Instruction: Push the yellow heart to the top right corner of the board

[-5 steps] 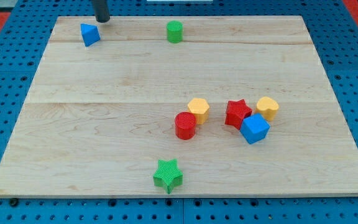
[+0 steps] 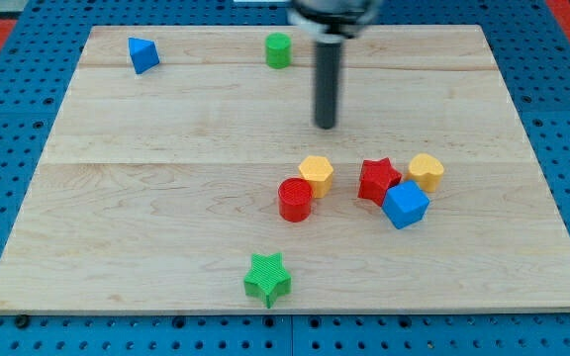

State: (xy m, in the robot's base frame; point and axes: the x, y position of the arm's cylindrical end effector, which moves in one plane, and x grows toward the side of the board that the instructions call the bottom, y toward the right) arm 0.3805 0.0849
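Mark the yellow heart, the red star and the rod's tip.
yellow heart [image 2: 426,171], camera view, on its top face.
red star [image 2: 377,179], camera view, on its top face.
my tip [image 2: 325,126], camera view, the rod's very end.

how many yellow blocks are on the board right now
2. A yellow hexagon-like block sits near the middle, touching the red cylinder. The yellow heart lies further to the view's right, beside the red star. None appears hidden.

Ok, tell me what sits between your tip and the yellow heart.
In the camera view, only bare board lies between my tip and the yellow heart; the red star sits just below that line.
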